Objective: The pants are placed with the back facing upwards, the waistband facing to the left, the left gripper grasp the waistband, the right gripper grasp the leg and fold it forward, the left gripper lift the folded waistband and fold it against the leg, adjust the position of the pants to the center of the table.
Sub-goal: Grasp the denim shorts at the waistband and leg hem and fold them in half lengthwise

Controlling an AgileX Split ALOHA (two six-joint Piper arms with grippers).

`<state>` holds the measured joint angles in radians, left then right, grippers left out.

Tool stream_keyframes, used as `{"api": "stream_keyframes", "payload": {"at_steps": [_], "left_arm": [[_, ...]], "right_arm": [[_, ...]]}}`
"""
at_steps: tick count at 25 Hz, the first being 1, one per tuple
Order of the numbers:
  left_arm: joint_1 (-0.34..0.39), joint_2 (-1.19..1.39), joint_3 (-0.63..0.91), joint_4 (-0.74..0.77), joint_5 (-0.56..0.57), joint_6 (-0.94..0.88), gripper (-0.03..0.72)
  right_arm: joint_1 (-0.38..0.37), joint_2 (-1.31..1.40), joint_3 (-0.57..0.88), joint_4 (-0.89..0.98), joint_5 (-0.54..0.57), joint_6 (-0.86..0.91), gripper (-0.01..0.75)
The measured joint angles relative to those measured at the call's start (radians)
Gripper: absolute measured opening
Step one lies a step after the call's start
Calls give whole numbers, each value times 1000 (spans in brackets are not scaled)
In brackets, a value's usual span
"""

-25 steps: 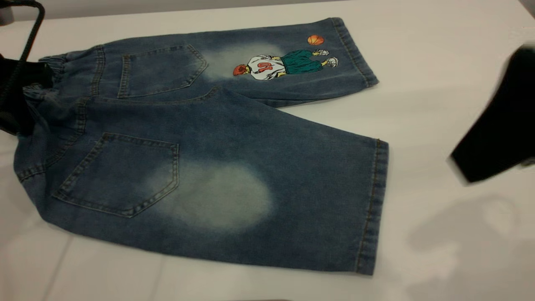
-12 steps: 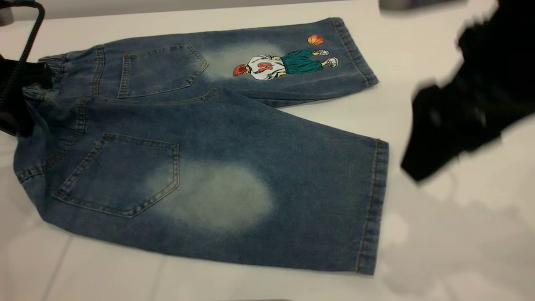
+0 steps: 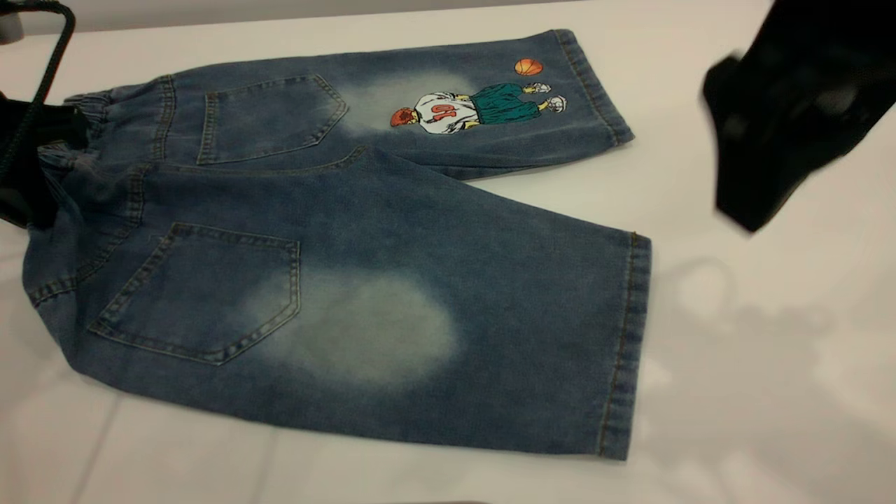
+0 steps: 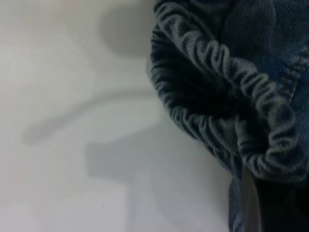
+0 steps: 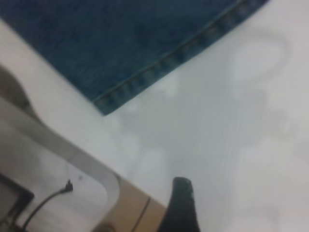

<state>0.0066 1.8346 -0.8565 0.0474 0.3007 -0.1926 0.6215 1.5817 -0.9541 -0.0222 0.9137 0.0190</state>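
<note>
Apparently left tool [image 3: 31,168] on waistband [image 4: 227,96] | right tool [image 3: 777,133] aloft, blurred

Looks like a robot lab or test bench. Plain white table [image 3: 735,420] with rounded edge, black cable [image 5: 46,200] lying beyond it. Black robot arms over it.

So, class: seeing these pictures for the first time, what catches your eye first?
The knee-length blue denim shorts lie spread back-up across the white tabletop, with a cartoon basketball player print on the far leg. The black left gripper sits at the gathered waistband; the blurred right gripper hangs above the table.
</note>
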Motion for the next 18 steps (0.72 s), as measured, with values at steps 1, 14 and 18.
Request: {"api": "stream_keyframes", "payload": {"at_steps": [1,14,18], "left_arm": [[0,0,0,0,0,0,48],[0,0,0,0,1,0,48],[0,0,0,0,1,0,48]], "right_arm": [[31,23,-1,-8,0,12,536],[166,332,-2,-16,-180,100,533],[166,376,-4,-15,-222,111,533]]}}
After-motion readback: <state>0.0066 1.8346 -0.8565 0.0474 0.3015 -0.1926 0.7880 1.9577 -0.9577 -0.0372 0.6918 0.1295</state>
